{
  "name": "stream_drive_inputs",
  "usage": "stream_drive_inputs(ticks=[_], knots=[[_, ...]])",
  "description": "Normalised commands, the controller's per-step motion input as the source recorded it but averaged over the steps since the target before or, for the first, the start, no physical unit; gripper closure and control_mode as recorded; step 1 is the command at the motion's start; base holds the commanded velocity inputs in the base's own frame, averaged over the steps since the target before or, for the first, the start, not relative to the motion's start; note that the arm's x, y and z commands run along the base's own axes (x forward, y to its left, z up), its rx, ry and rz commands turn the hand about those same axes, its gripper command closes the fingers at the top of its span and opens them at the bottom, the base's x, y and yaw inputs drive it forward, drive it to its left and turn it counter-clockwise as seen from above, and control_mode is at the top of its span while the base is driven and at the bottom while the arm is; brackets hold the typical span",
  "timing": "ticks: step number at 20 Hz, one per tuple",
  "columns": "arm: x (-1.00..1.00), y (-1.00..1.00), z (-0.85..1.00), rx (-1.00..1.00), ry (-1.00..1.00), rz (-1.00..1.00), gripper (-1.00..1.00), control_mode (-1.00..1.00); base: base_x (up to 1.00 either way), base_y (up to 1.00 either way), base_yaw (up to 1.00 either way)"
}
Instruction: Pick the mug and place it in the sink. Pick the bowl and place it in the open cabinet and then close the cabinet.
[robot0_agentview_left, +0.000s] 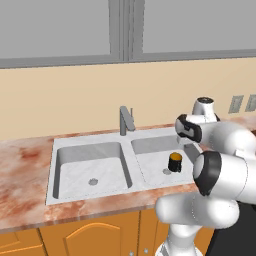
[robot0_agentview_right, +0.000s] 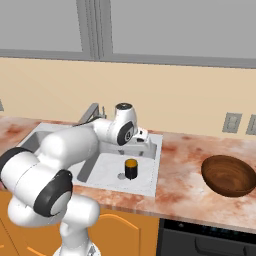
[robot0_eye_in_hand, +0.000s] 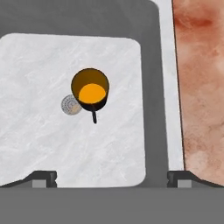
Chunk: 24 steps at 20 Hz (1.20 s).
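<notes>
Mug (robot0_agentview_left: 175, 162): stood upright on the floor of the sink's right basin, just beside the round drain (robot0_eye_in_hand: 70, 105), which it partly covered in the hand view; its thin handle showed there as a short dark stalk (orange-yellow inside, black outside).
Sink (robot0_agentview_left: 90, 141): a grey double basin set into the reddish marbled counter (robot0_agentview_right: 185, 185); the left basin held nothing but its own drain, and the angular faucet (robot0_agentview_left: 125, 120) rose behind the divider.
Gripper (robot0_eye_in_hand: 112, 177): hung above the right basin, looking straight down, jaws spread wide and holding nothing; the mug sat well clear of both fingertips (robot0_eye_in_hand: 43, 177).
Arm: reached forward over the counter edge, its wrist over the right basin (it hid the gripper itself in the left base view).
Bowl (robot0_agentview_right: 228, 175): a dark brown bowl, upright on the counter to the right of the sink, well apart from the mug.
Wall: pale yellow, with grey outlets (robot0_agentview_right: 232, 122) behind the bowl.
Below the counter: orange cupboard doors (robot0_agentview_left: 90, 239).
</notes>
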Motion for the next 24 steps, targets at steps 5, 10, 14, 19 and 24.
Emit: stream_drive_inputs(ticks=[5, 10, 14, 19, 24], knots=[[0.03, -0.30, 0.07, -0.02, 0.00, -0.07, -1.00, -1.00, 0.00, 0.00, 0.00], [0.00, -0.36, 0.08, -0.03, 0.00, -0.10, -1.00, -1.00, 0.00, 0.00, 0.00], [0.00, -0.43, 0.12, -0.03, 0.00, -0.12, -1.00, -1.00, 0.00, 0.00, 0.00], [0.00, -0.49, 0.07, -0.03, 0.00, -0.10, -1.00, -1.00, 0.00, 0.00, 0.00], [0.00, -0.58, 0.02, -0.04, 0.00, -0.07, -1.00, -1.00, 0.00, 0.00, 0.00]])
